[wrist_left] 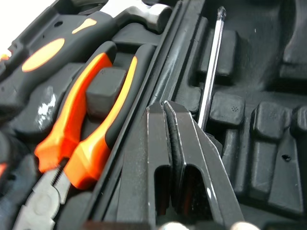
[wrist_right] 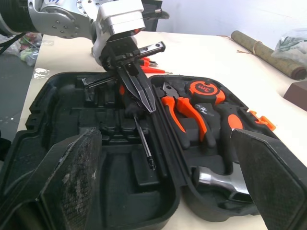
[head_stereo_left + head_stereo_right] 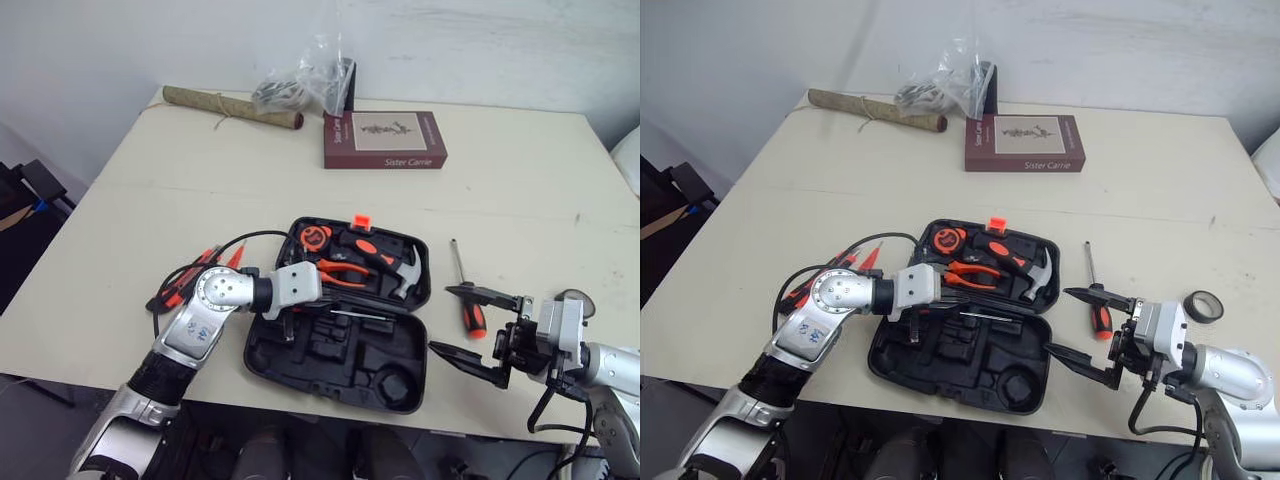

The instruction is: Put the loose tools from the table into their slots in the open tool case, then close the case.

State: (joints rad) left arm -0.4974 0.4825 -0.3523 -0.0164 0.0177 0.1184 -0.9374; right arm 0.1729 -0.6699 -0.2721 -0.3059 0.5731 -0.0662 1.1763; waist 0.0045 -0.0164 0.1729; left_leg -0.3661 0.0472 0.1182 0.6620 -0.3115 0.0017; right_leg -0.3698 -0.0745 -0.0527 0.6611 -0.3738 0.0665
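The black tool case lies open at the table's front. Its far half holds a tape measure, orange pliers and a hammer. A thin screwdriver shaft lies in the near half by the hinge. My left gripper is shut, its tips down on that shaft's near end; nothing shows between the fingers. An orange-and-black screwdriver lies loose on the table right of the case. My right gripper stands wide open beside it, one finger over its handle. Red-handled tools lie left of the case.
A roll of black tape sits by my right wrist. A black cable loops from my left arm to its gripper. At the back stand a maroon book, a brown roll and a plastic bag.
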